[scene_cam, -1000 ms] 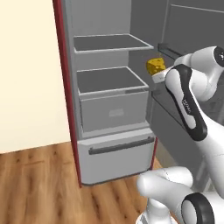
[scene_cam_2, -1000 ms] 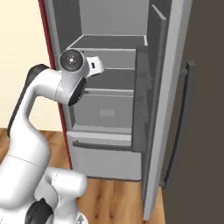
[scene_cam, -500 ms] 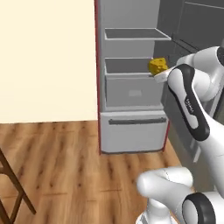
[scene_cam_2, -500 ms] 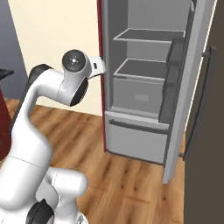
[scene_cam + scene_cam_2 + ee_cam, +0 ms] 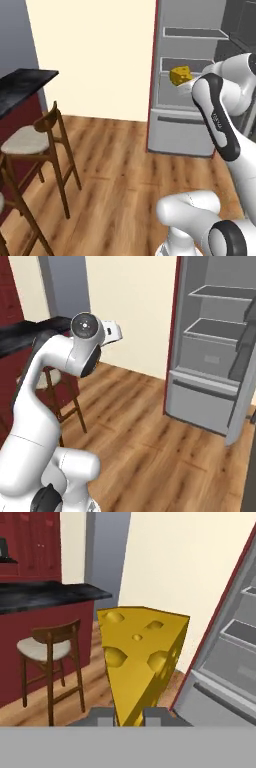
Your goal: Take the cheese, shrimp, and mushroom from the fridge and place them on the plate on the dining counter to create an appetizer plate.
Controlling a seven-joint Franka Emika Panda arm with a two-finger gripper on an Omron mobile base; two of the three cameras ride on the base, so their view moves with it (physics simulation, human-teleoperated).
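Observation:
My gripper (image 5: 129,716) is shut on the cheese (image 5: 142,662), a bright yellow wedge with holes that stands upright between the two fingertips (image 5: 104,716). In the left base view the cheese (image 5: 180,75) hangs at the end of my arm, in front of the open fridge (image 5: 186,120). The fridge (image 5: 212,376) stands at the right with bare grey shelves and a handled bottom drawer. To the left runs the dining counter (image 5: 24,85), black-topped with a dark red front (image 5: 45,627). The plate, shrimp and mushroom are out of view.
Wooden stools with cream seats (image 5: 31,141) stand against the dining counter's front (image 5: 47,648). Wood floor (image 5: 110,165) lies open between the stools and the fridge. The fridge door (image 5: 242,381) hangs open at the far right. A cream wall (image 5: 90,55) closes the back.
The whole picture has swung: the base has turned left, so the fridge slid to the right and the dining counter and stools came into view. The cheese stays in my grip.

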